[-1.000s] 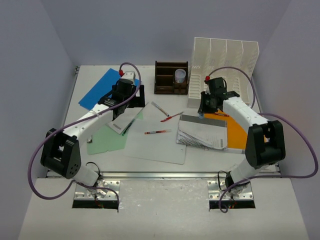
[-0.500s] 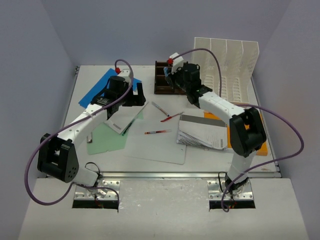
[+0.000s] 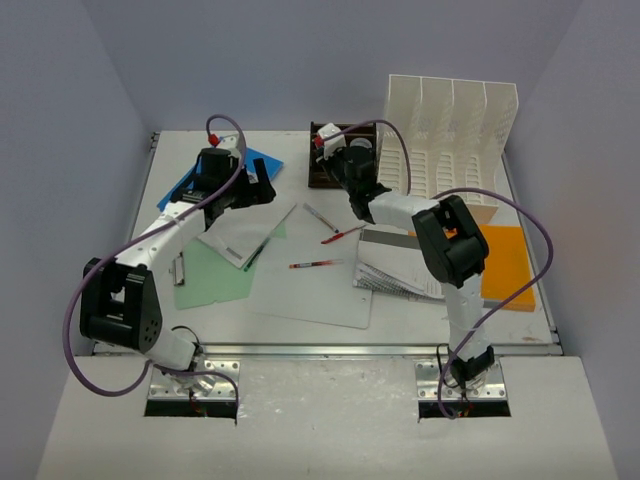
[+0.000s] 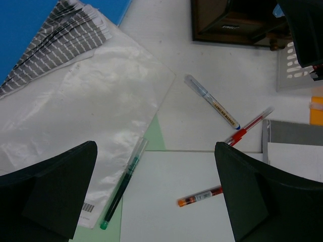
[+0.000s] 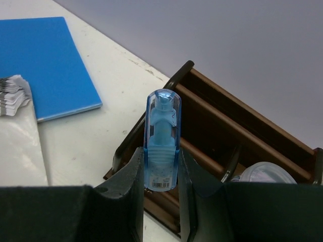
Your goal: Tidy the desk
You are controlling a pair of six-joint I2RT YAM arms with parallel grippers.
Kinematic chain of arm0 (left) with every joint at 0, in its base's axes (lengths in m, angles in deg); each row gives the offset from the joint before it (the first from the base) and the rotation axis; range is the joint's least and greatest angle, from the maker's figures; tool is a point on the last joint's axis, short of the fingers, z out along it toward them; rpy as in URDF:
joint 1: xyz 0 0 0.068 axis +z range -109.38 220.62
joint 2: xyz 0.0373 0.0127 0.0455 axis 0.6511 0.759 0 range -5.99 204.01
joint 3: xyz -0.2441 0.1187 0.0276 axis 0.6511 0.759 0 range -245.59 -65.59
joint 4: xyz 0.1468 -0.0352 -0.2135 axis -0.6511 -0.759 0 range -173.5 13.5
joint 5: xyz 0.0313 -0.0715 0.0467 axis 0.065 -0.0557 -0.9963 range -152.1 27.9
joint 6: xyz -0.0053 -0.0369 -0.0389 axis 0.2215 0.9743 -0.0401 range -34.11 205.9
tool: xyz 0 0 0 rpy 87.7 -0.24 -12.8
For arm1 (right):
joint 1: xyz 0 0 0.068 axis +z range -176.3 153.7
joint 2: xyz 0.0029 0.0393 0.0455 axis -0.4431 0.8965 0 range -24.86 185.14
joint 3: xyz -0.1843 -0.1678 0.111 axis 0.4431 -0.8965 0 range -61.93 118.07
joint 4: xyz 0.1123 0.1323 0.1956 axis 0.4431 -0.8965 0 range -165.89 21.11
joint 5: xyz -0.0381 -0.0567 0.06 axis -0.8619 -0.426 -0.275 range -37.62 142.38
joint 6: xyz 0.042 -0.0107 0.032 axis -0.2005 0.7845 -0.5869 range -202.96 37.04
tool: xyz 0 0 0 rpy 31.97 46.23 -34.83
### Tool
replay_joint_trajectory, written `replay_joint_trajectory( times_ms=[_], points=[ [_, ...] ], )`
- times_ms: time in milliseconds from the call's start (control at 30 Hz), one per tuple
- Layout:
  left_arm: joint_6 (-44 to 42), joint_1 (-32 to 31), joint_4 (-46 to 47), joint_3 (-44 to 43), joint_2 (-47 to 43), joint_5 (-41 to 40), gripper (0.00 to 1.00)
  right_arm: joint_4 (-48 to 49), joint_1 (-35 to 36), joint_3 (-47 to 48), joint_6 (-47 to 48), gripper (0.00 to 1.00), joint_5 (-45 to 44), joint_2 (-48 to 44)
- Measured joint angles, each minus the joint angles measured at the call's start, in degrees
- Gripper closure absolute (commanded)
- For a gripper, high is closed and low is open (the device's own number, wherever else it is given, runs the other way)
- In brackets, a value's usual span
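The desk (image 3: 430, 322) is a white tabletop strewn with papers, folders and pens. My right gripper (image 3: 333, 150) hovers over the dark brown pen organizer (image 3: 325, 172). In the right wrist view it (image 5: 161, 155) is shut on a translucent blue marker (image 5: 162, 118), held upright above the organizer (image 5: 237, 136). My left gripper (image 3: 248, 190) is open and empty above the papers. In the left wrist view its jaws (image 4: 156, 201) stand wide apart over a green pen (image 4: 123, 184) and an orange-capped pen (image 4: 199, 195).
A white slotted file rack (image 3: 450, 135) stands at the back right. An orange folder (image 3: 505, 265), a paper stack (image 3: 400, 265), a blue folder (image 3: 232, 165), a green folder (image 3: 215, 272), a plastic sleeve (image 4: 86, 111), a red pen (image 4: 250, 126) and a clear marker (image 4: 212, 102) lie about.
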Motion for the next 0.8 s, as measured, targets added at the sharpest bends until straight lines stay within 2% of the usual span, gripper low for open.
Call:
replay_joint_trajectory(
  times_ms=[267, 533, 567, 667, 800],
  points=[
    [0.0, 1.49, 0.28, 0.0, 1.44, 1.32, 0.0, 5.28, -0.02, 1.15, 2.47, 1.0, -1.32, 4.58],
    [-0.01, 3.01, 0.53, 0.0, 2.13, 1.94, 0.0, 8.15, -0.02, 3.16, 3.98, 0.96, -2.11, 9.07],
    [-0.02, 3.17, 0.58, 0.0, 2.37, 1.99, 0.0, 8.51, -0.02, 3.59, 4.19, 0.94, -2.14, 9.8],
    [-0.02, 3.44, 0.68, 0.0, 2.97, 2.22, 0.0, 8.91, -0.02, 4.21, 4.57, 0.8, -2.2, 11.31],
    [-0.05, 3.95, 0.74, 0.0, 3.28, 2.35, 0.0, 9.46, -0.13, 4.58, 5.09, 0.58, -2.2, 12.48]
  ],
)
